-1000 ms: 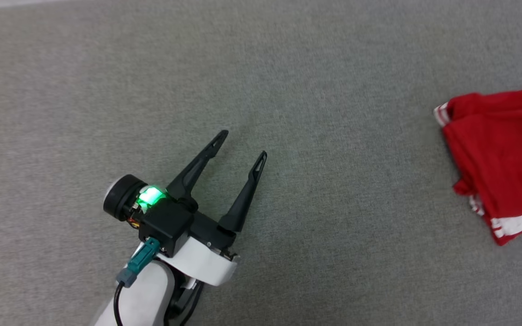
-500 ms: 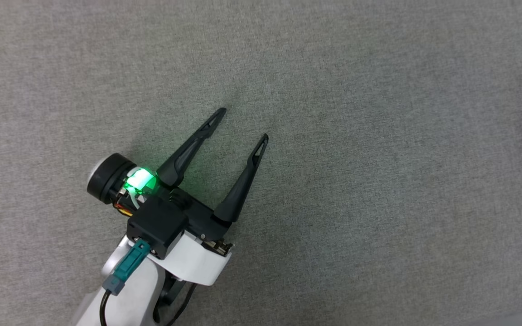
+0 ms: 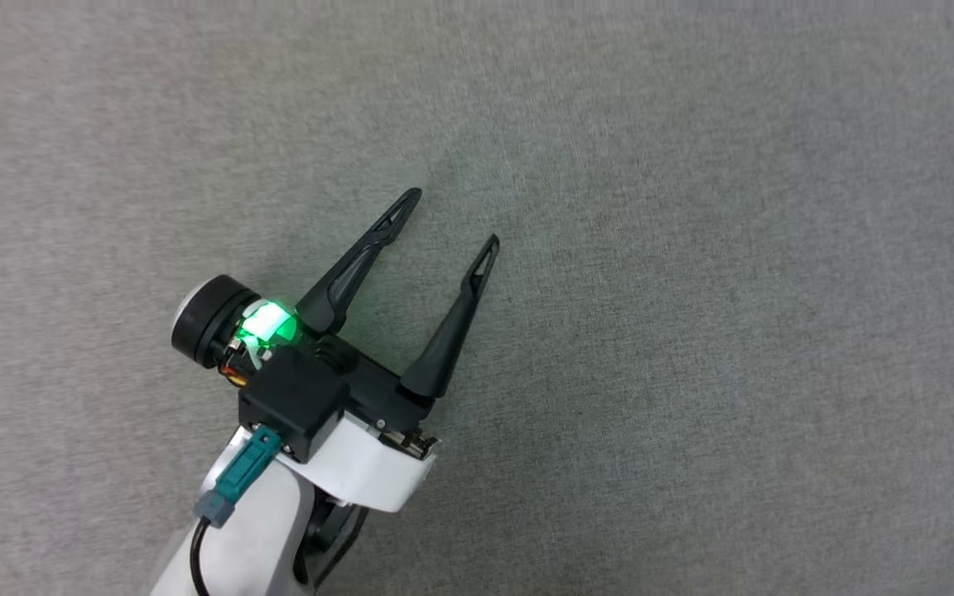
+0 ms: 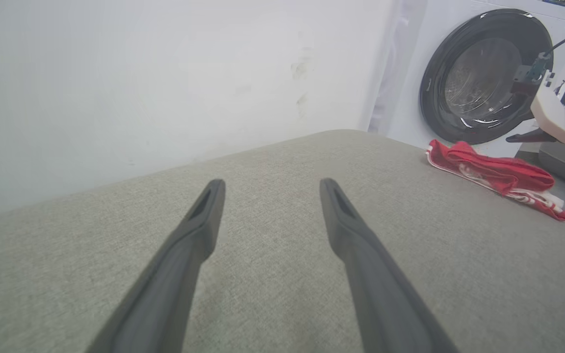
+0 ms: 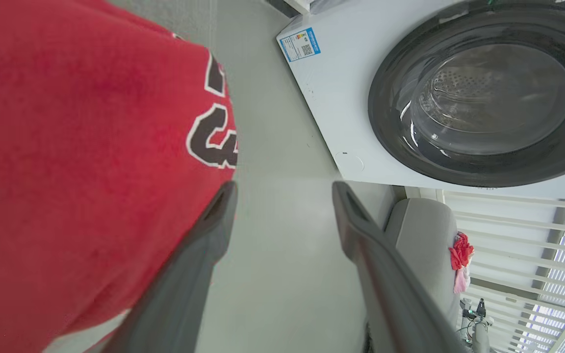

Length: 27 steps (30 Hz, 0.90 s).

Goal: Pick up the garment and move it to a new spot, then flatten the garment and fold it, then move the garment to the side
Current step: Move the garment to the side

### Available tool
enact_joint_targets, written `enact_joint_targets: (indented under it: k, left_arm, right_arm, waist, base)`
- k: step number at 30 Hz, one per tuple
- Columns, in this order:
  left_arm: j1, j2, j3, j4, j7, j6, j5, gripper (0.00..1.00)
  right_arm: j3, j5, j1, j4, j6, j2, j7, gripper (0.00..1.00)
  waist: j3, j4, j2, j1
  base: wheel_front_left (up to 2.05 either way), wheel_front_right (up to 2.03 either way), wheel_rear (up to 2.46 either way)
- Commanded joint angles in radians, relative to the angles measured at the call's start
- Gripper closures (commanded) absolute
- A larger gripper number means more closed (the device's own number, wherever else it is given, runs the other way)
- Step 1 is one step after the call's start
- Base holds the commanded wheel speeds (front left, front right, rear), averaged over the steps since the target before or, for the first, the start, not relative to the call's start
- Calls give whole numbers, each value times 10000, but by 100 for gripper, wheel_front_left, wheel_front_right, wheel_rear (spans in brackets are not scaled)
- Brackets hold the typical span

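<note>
1. Red garment (image 4: 493, 169): a low, flattened bundle on the grey fabric-covered desk (image 4: 282, 304). It lies near the desk's far right edge, in front of the washing machine (image 4: 483, 73).
2. Long axis: in the left wrist view it runs from upper left to lower right, along that edge. The lower-right end tapers to a point with white striped trim.
3. Head view: a white-and-red sliver of the garment shows at the right border, well apart from the left gripper (image 3: 453, 218).
4. Left gripper: released, fingers spread over bare desk with nothing between them, pointing up and to the right in the head view.
5. Right gripper (image 5: 285, 189): released, with nothing between its fingers. Red cloth with black, white-edged lettering (image 5: 214, 142) lies just beside one finger; whether they touch cannot be told.
</note>
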<state>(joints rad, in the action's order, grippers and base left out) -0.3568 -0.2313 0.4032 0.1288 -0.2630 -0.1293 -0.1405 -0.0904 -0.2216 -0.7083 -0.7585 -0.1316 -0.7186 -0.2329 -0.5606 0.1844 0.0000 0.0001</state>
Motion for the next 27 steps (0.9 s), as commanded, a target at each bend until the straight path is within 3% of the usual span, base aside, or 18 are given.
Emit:
enact_joint_targets:
  k: [1,7,13,19,27]
  left_arm:
    - [118,58,-65,-47,-20,-12,-52,0]
    - [654,502,-578,-545,-20,-4,-332,0]
    - [1420,801,-1392,-1050,-20,-6,-471,0]
    - [2224,1047,-2067,-1455,-20,-10,-540,0]
    - [2881,1307,-2479,-1747,-20,-16,-783,0]
  right_arm:
    - [-17,-23,-26,-54,20,30,75,0]
    - [274,178,-4,47,20,27,455,0]
    - [561,892,329,607,19,475,882,0]
    - [578,1738,1239,2022,19,1392,1549,0]
    - [-187,2760,3102,4650,19,3382,2500,0]
  waist:
    - [366,-167,0,-1]
    - [1705,-493,0,-1]
    - [3165,-811,0,-1]
    - [4290,-1084,0,-1]
    - [5013,-1273,0,-1]
  base:
    - [0,0,0]
    - [0,0,0]
    - [0,0,0]
    - [0,0,0]
    - [0,0,0]
